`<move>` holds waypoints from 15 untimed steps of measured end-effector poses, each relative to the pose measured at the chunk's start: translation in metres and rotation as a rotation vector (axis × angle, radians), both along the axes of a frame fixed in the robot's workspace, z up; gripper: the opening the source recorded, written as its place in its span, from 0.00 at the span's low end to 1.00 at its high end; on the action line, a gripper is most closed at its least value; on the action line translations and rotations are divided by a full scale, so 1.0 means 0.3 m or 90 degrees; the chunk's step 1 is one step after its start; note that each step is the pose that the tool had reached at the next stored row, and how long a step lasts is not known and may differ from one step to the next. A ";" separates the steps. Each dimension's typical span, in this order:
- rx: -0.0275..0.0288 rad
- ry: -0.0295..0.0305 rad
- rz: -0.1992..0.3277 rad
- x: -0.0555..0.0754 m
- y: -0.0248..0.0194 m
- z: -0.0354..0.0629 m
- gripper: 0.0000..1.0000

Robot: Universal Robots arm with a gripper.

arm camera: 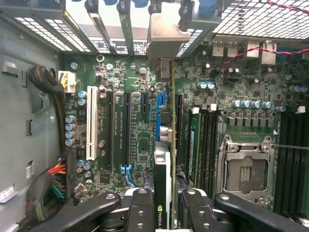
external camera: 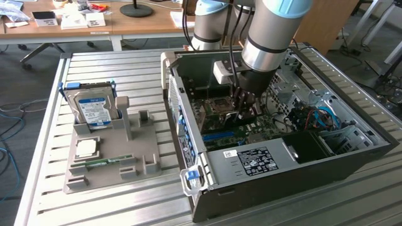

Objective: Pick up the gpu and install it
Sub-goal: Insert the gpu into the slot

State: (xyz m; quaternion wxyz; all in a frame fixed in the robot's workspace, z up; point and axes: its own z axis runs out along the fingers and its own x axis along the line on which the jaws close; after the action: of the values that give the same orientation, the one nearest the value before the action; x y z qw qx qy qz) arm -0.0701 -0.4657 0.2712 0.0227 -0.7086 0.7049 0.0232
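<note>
gpu (arm camera: pixel 163 164) was clamped edge-on in gripper (arm camera: pixel 166 212) | step: install, card hung over motherboard (arm camera: pixel 140 140) slots inside PC case (external camera: pixel 351 155) | seating unclear | next likely needed edge-to-slot alignment, straight press

This looks like a robotics lab or test workshop. A robot arm (external camera: pixel 270 33) reaches into an opened computer case (external camera: pixel 295 186) on a slatted metal desk (external camera: pixel 113 66), beside a grey parts holder (external camera: pixel 119 148) with a hard drive (external camera: pixel 94 110). Behind stand cluttered wooden office tables (external camera: pixel 144 23), and loose cables (external camera: pixel 12 120) lie on the floor.
</note>
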 end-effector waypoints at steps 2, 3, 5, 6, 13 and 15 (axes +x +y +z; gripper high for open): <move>-0.0001 0.0000 0.000 0.000 0.000 -0.001 0.27; -0.0001 0.0000 0.000 0.000 0.000 -0.001 0.27; 0.0000 0.0000 0.000 0.000 0.000 -0.002 0.27; 0.0000 0.0000 0.000 0.000 0.000 -0.003 0.27; 0.0000 0.0000 0.000 0.000 0.000 -0.005 0.27; 0.0000 0.0000 0.000 0.000 0.000 -0.005 0.27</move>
State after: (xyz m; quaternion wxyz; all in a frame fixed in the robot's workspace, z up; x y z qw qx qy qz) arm -0.0701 -0.4657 0.2698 0.0227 -0.7086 0.7049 0.0232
